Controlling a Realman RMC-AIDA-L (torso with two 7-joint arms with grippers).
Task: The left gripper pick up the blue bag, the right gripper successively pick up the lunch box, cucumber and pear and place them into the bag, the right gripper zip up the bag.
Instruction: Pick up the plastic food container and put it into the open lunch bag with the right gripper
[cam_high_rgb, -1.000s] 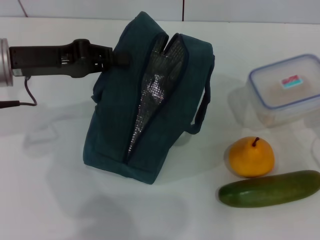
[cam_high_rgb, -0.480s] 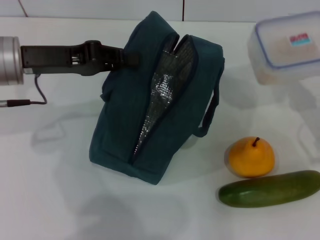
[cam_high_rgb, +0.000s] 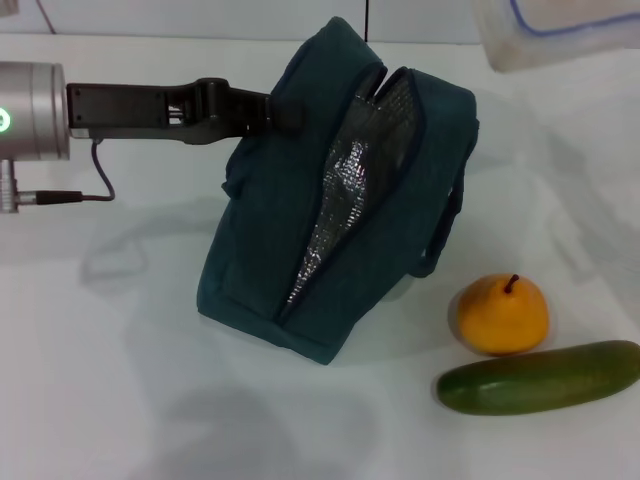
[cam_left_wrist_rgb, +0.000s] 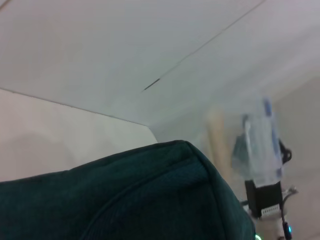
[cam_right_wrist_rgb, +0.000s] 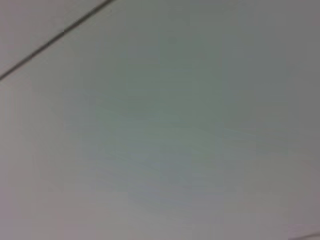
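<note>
Left gripper (cam_high_rgb: 285, 112) is clamped on the upper edge of the blue bag (cam_high_rgb: 340, 200), which we see tilted, zip gaping on silver lining. Lunch box (cam_high_rgb: 560, 30) hangs high beyond the bag; the right gripper (cam_left_wrist_rgb: 262, 196) seems to carry it, grip unclear. Next, we judge, comes lowering it into the opening. Pear (cam_high_rgb: 502, 314) and cucumber (cam_high_rgb: 540, 377) wait on the table (cam_high_rgb: 110, 380). No legible writing.

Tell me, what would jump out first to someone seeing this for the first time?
The dark blue bag in the middle of the white table, tilted with its zipper open on a silvery lining, while the left gripper grips its upper edge from the left. To its right lie the orange-yellow pear and, nearer the camera, the long green cucumber. The clear lunch box hangs high at the top right edge.
</note>
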